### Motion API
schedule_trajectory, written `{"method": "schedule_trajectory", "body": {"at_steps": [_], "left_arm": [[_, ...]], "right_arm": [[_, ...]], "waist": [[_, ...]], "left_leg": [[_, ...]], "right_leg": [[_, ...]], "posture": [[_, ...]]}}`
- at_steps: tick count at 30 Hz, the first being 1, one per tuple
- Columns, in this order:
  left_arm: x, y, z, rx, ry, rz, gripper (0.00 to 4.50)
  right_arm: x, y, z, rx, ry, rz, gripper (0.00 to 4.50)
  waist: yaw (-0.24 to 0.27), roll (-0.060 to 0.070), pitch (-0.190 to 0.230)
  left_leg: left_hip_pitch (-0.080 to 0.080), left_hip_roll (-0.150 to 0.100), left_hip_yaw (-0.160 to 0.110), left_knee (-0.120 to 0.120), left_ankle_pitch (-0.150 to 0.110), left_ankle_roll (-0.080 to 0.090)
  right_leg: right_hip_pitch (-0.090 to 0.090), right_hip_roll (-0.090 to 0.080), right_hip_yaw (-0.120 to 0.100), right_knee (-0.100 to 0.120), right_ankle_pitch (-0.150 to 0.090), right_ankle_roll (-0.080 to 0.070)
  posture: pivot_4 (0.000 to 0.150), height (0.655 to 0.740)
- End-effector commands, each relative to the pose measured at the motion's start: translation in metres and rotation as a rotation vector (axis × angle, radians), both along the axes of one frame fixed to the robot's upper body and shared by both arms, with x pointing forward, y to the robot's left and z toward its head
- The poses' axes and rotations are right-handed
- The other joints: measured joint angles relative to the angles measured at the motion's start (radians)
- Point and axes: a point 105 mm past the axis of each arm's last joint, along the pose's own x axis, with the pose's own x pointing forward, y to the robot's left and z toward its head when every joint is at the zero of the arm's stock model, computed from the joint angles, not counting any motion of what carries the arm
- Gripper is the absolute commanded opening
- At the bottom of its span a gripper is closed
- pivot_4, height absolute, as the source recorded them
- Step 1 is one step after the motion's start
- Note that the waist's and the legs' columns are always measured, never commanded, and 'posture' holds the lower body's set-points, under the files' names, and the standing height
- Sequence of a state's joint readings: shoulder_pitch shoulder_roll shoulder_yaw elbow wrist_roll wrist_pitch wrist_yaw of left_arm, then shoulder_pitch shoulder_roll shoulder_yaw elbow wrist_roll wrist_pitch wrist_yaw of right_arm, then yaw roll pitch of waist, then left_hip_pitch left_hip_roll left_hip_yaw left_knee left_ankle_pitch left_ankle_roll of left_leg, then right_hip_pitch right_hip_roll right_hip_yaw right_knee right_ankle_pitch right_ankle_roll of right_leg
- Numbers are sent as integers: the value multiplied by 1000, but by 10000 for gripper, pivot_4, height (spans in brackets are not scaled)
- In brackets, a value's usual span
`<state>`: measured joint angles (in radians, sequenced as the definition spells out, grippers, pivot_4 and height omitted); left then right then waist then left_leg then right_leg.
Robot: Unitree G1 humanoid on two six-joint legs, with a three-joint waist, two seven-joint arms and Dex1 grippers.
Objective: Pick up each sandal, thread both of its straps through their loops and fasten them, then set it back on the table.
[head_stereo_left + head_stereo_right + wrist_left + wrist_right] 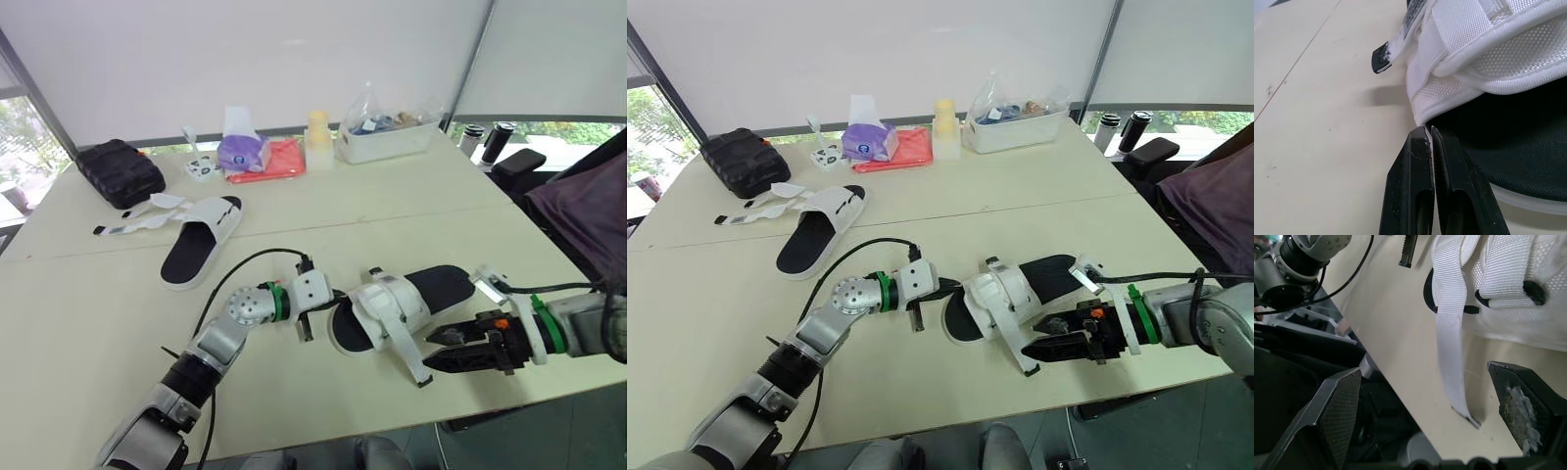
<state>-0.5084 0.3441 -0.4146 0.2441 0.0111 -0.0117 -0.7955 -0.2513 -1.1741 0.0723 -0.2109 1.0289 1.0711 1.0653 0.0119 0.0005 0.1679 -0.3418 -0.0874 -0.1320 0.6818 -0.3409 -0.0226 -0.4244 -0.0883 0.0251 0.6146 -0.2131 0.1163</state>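
While the left gripper [1429, 129] is held clenched, tips touching one end of the white-strapped, black-soled sandal [441, 286] | right gripper [437, 350] is spread wide, empty, beside its loose white webbing strap [1452, 357]; sandal is laid on the cream table [392, 215] between both grippers

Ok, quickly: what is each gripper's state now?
Left gripper: jaws closed at the edge of the white mesh sandal; a grip cannot be told.
Right gripper: jaws open, holding nothing.

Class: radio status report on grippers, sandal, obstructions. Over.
Left gripper shut against near sandal. Right gripper open beside loose strap. Far sandal unfastened, well clear.
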Motion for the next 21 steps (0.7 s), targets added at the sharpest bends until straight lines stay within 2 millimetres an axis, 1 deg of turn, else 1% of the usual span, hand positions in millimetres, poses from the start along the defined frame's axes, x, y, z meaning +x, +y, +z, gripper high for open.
{"method": "schedule_trajectory", "body": {"at_steps": [1, 2, 3, 5, 6, 8, 10, 12, 15, 18, 21], "left_arm": [[-5, 9, -5, -9, 47, 2, 1239], [-6, 9, -4, -15, 50, -2, 1239], [-6, 9, -3, -14, 45, -5, 1239], [-6, 8, -3, -8, 34, -8, 1239], [-6, 8, -2, -6, 31, -8, 1239], [-5, 9, -2, -1, 22, -7, 1239], [-5, 10, 0, -8, 19, -3, 1239], [-6, 13, 6, -33, 17, -3, 1239], [-14, 18, 21, -106, 36, -30, 1239], [-22, 23, 36, -171, 81, -58, 1239], [-29, 23, 45, -213, 140, -85, 1239]], "right_arm": [[3, 8, -5, 32, 12, 8, 44162], [5, 10, -5, 48, 17, 6, 44162], [5, 15, -4, 76, 35, 15, 41887], [6, 20, -3, 100, 39, 34, 35720], [6, 21, -2, 104, 38, 38, 31128], [8, 22, 0, 113, 43, 32, 19714], [10, 20, 2, 113, 47, 28, 9914], [6, 17, 6, 111, 60, 44, 632], [3, 16, 20, 154, 86, 61, 632], [0, 19, 39, 223, 95, 94, 632], [2, 23, 53, 290, 94, 103, 632]], "waist": [[1, 0, 0], [2, 0, 0], [3, 0, 0], [4, 0, 0], [5, 0, 0], [5, 0, 0], [4, 0, 0], [4, 0, 0], [1, 0, 0], [2, 0, 1], [3, 0, 1]], "left_leg": [[-1, 0, 0, 0, 0, 0], [-2, 0, 0, 0, 0, 0], [-3, 0, 0, 1, 0, 0], [-6, -1, -1, 1, 0, 0], [-7, -1, -1, 1, 0, 0], [-11, -1, -2, 1, 2, -4], [-13, -2, -1, 2, 3, -5], [-14, -2, -1, 1, 3, -5], [-16, -2, -1, 1, 3, -5], [-16, -1, -1, 1, 3, -5], [-16, -1, -1, 1, 0, -1]], "right_leg": [[-1, 0, 0, 0, 0, 0], [-2, 0, 0, 0, 0, 0], [-3, 0, 0, 0, 0, 0], [-5, -1, 0, 0, 0, 0], [-7, -1, 0, 0, 0, 0], [-9, -1, -1, 0, 1, 0], [-12, -2, -1, 0, 1, 0], [-12, -2, -1, 0, 1, 0], [-14, -2, -1, 0, 1, 0], [-15, -2, -1, 0, 1, 0], [-15, -2, -1, 0, 1, 0]], "posture": [[1500, 7400], [1500, 7400], [1500, 7400], [1500, 7400], [1500, 7400], [1500, 7400], [1500, 7400], [1500, 7400], [1500, 7400], [1500, 7400], [1500, 7400]]}}
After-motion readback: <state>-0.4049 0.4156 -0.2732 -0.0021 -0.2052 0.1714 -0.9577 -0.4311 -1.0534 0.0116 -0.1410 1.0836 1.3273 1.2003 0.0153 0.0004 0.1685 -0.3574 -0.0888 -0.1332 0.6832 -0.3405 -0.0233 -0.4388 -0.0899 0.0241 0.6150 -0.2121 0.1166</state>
